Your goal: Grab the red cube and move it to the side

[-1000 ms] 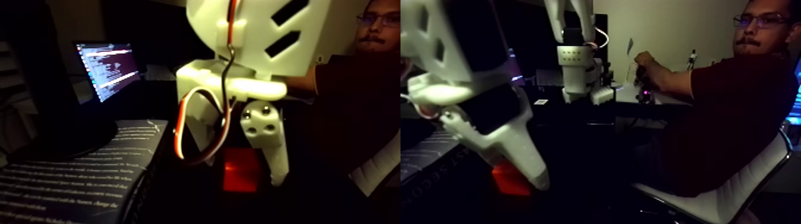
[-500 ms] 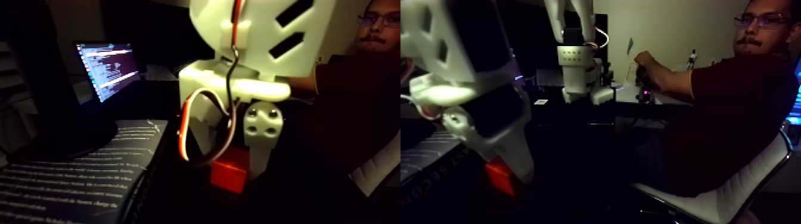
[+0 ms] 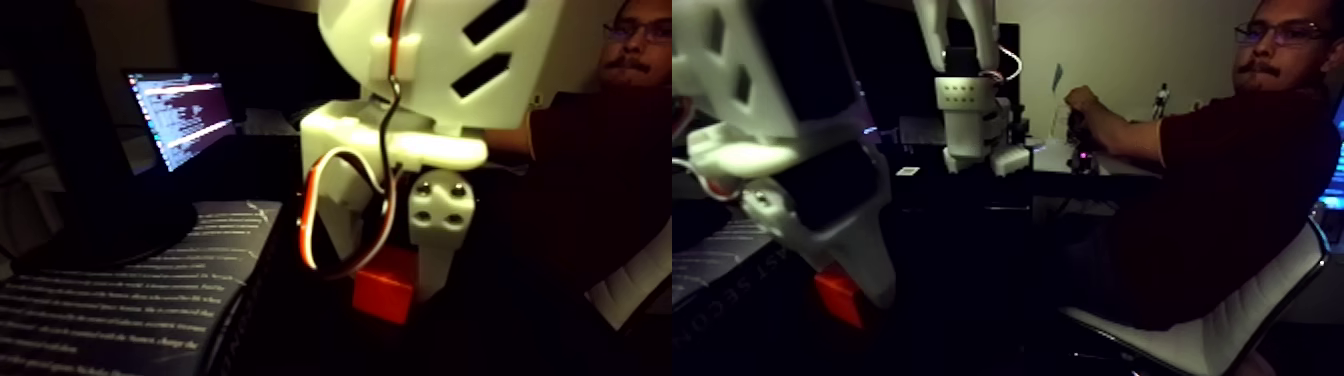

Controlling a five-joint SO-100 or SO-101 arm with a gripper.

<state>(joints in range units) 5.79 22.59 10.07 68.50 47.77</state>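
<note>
Already the white gripper (image 3: 395, 285) is clamped on the red cube (image 3: 384, 288), which sits tilted between the fingers, seemingly just off the dark table beside an open book (image 3: 130, 290). Judging by this, the grasp is made; next comes carrying it sideways and setting it down.

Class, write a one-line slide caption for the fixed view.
White gripper clamps the red cube in dim light, beside a printed book, while a seated person watches.

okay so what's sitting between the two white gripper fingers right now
The red cube sits between the gripper's white fingers, tilted; both halves of the fixed view show it.
</note>
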